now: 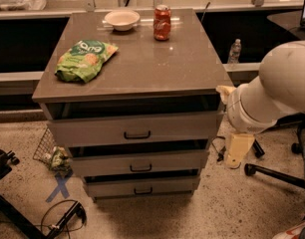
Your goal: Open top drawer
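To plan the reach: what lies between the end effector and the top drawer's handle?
Camera view: only bare front of the top drawer; the end effector hangs right of the cabinet, lower than the handle.

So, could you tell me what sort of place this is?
Probably a robotics test lab: a drawer cabinet staged with a chip bag and soda can, loose floor cables, and the robot's hand hanging to its right.

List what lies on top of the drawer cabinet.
On the cabinet top: a green snack bag, a white bowl and a red can. Anything beneath the bag is covered. The gripper hangs low, right of the cabinet.
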`<state>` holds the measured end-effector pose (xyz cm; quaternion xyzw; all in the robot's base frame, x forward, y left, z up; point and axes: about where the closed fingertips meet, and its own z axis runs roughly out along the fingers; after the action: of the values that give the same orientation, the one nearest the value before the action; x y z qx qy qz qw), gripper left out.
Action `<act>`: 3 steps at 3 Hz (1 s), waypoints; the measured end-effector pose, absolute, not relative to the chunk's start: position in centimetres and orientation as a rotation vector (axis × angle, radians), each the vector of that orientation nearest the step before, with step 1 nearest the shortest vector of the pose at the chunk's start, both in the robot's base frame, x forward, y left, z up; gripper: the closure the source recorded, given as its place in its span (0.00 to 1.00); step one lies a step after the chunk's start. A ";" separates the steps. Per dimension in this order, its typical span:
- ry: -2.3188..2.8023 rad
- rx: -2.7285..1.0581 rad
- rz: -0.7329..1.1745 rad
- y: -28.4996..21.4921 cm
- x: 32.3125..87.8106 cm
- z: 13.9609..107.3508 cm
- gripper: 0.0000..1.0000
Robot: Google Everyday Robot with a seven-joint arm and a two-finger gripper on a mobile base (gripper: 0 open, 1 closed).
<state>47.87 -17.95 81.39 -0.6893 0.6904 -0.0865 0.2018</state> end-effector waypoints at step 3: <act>1.887 -1.996 -0.201 -13.3 46.8 74.2 0.00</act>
<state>46.79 -13.31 74.19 -0.7112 0.6722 -0.0717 0.1927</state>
